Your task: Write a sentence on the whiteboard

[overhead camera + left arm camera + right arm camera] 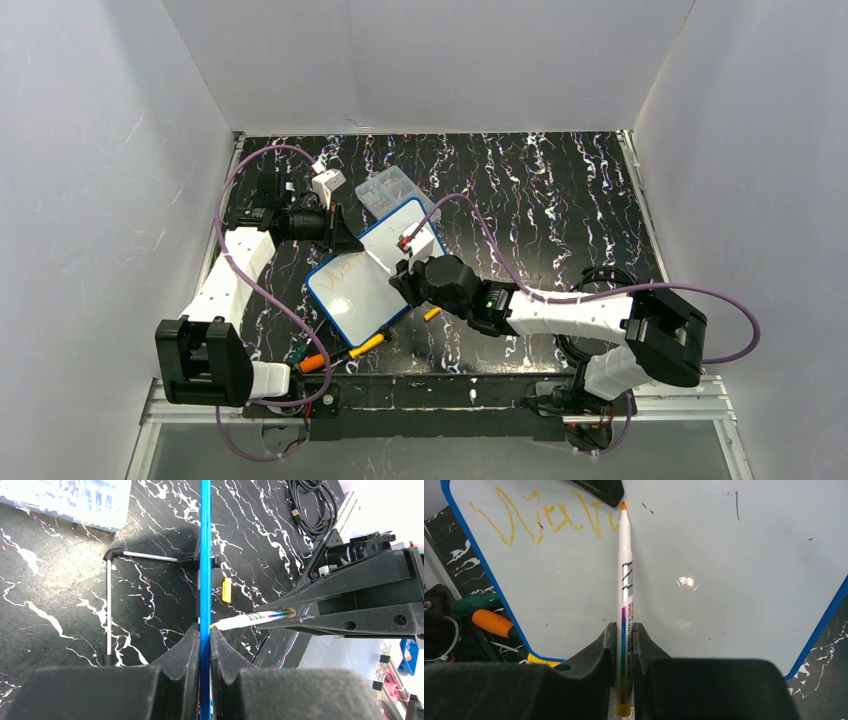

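Whiteboard [365,285]: left of worktop's middle, rim pinched by left jaws. Marker [625,580]: pinched in right jaws, tip just beside sentence [544,522]. Advice: hold board steady, pressure light, strokes level with existing letters.

Left arm [232,278], right arm [570,312], jaws clamped (both)

Overhead view from behind; both wrist views close on the whiteboard [724,580].
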